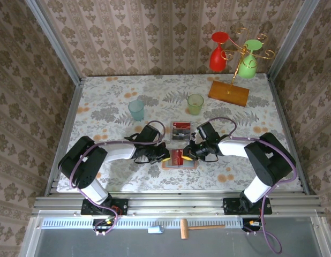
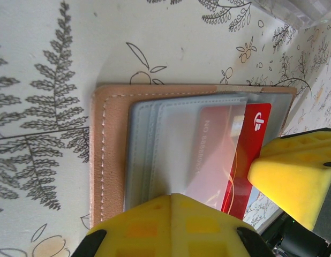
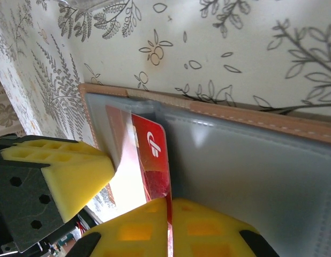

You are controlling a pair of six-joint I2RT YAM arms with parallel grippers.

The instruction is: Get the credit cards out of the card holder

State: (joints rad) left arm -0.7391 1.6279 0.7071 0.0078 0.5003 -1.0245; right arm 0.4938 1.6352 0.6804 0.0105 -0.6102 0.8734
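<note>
The salmon-pink folding card holder (image 2: 109, 160) lies open and flat on the flower-print tablecloth (image 1: 101, 107), right between the two arms and near the front edge of the table. Its grey-blue pockets face up.

On the left side, the left gripper (image 2: 171, 217) has its yellow fingers closed together with nothing between them. The tip sits on top of the grey-blue pocket, so it looks like it's just pinning the holder down.

Next over is the red plastic credit card (image 2: 256, 134) with a white logo. Most of it is inside that same pocket and shows through the cloudy plastic. Only a narrow strip sticks out, on the side away from the left gripper, towards the holder's middle fold. The strip's long edge runs crosswise to the line between the two grippers. Can't tell if more cards are stacked behind it.

On the right, the right gripper (image 3: 168, 219) has clamped its yellow pads down on the exposed strip. From its own wrist camera, the card's edge runs straight down between the two fingers.

So the bit that matters is that the pocket opens towards the right arm. The card should slide out along the line from the left gripper to the right one, over the holder's other half. The right arm is the one to pull, and the left only has to hold the holder in place. If the pull goes off at an angle, the card will probably jam in the pocket or drag the whole holder along.
</note>
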